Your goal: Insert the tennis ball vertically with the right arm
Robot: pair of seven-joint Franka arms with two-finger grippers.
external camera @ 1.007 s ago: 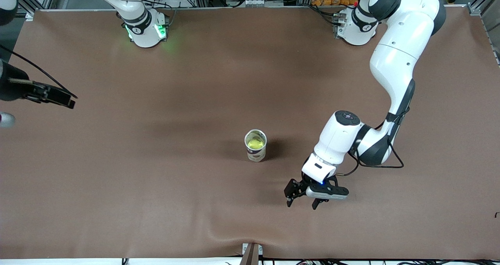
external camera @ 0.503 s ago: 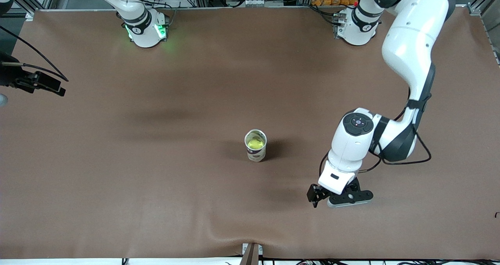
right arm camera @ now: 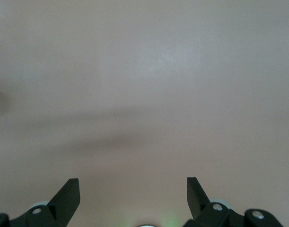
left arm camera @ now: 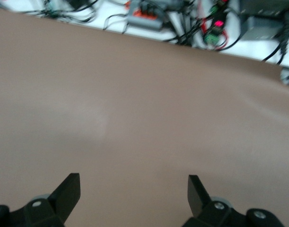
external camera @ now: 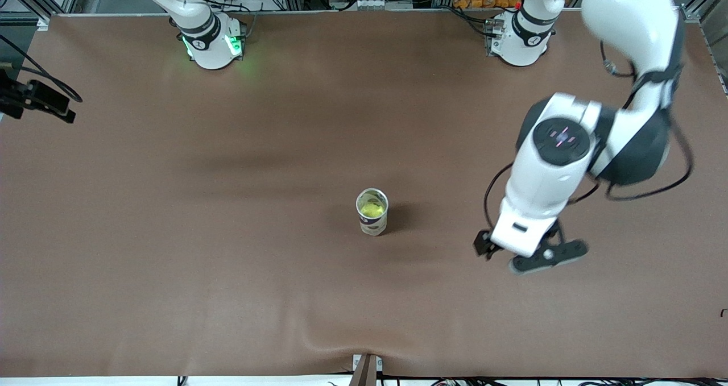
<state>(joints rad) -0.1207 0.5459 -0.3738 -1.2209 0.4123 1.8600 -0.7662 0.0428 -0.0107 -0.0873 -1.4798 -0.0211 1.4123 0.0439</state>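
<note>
Where the brown desk (external camera: 170, 232) is barest, near its middle, a small clear tube (external camera: 372, 212) stands upright, its long axis vertical and its open mouth facing up. Down inside it sits the tennis ball (external camera: 372, 209), a yellow-green round filling most of the tube's width and lying below the rim. The tube's wall is see-through with a dark band partway down, and it throws a soft shadow toward the left arm's end of the desk. Nothing touches the tube; both arms are well apart from it.

The left gripper (external camera: 526, 252) hangs over bare desk toward the left arm's end, pointing down under its big white wrist, with a cable looping beside it. Its own wrist view shows the left gripper (left arm camera: 132, 191) with the two black fingers (left arm camera: 68, 191) spread wide, only brown cloth between them and a row of cables and electronics along the desk's edge.

The right gripper (external camera: 37, 99) is out at the edge of the desk on the right arm's end, a dark shape with a black cable trailing from it. From its wrist camera the right gripper (right arm camera: 132, 191) is likewise spread wide, fingers (right arm camera: 68, 191) holding nothing, over plain brown surface.
</note>
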